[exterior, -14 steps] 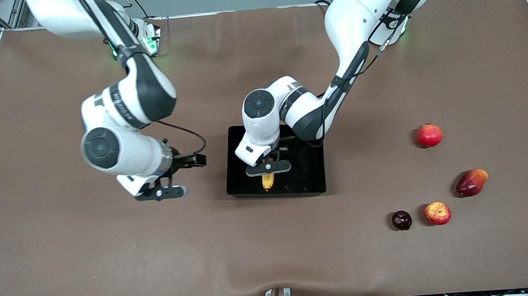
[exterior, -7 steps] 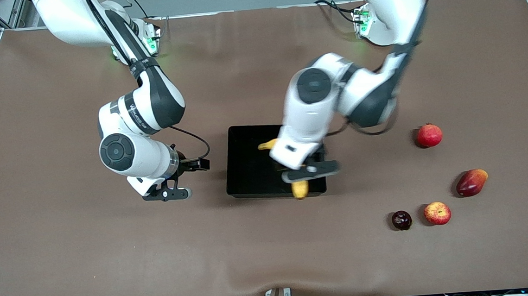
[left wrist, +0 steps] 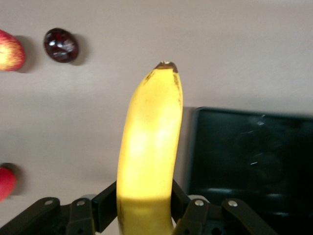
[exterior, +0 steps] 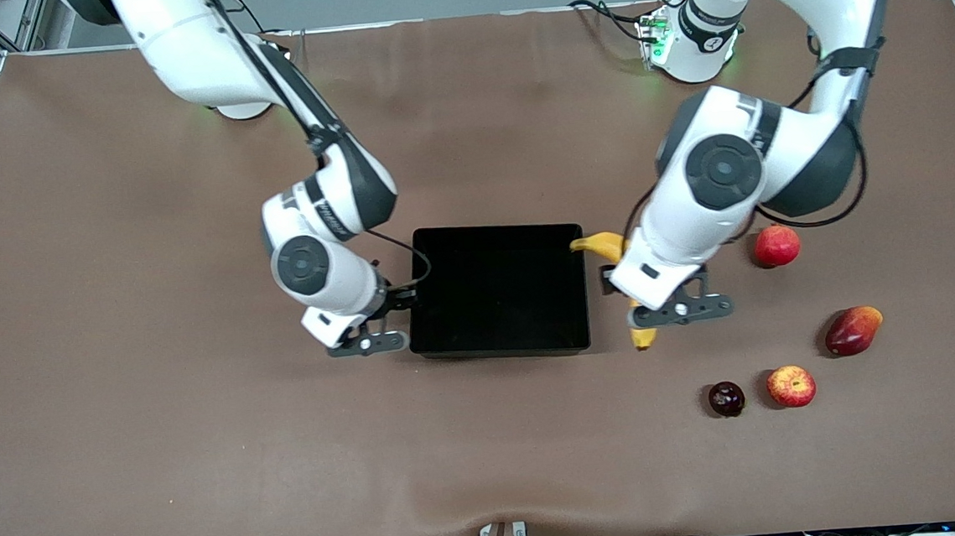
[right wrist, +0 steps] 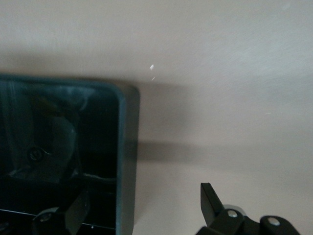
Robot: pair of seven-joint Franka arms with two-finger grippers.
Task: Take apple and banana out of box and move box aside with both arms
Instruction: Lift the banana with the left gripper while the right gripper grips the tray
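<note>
1. Brown cloth covers the tabletop (exterior: 163,458), and the box (exterior: 497,292), a shallow black tray, sits near its middle; it serves as the landmark below.
2. Left gripper (exterior: 653,316) hangs over the bare cloth just beside the box, at the left arm's end, its fingers (left wrist: 183,205) pinching the banana (exterior: 608,247) around the middle. Held that way, the fruit hangs clear of the box wall and looks ready to be set down.
3. Right gripper (exterior: 375,340) hangs above the box's wall toward the right arm's end, fingers (right wrist: 211,201) spread; 1 finger is over the box and 1 over the cloth outside. I judge it is placed to grip that edge for the 2-arm move.
4. The apple (exterior: 791,386) lies on the cloth toward the left arm's end, nearer the front camera than the box, well apart from it. The box now looks empty.
5. Count: 1 box, 1 banana, 1 apple, 2 grippers.
6. Other fruit, all toward the left arm's end from the box: 1 pomegranate (exterior: 777,245), 1 mango (exterior: 853,330), and 1 dark round fruit (exterior: 726,398) just beside the apple.
</note>
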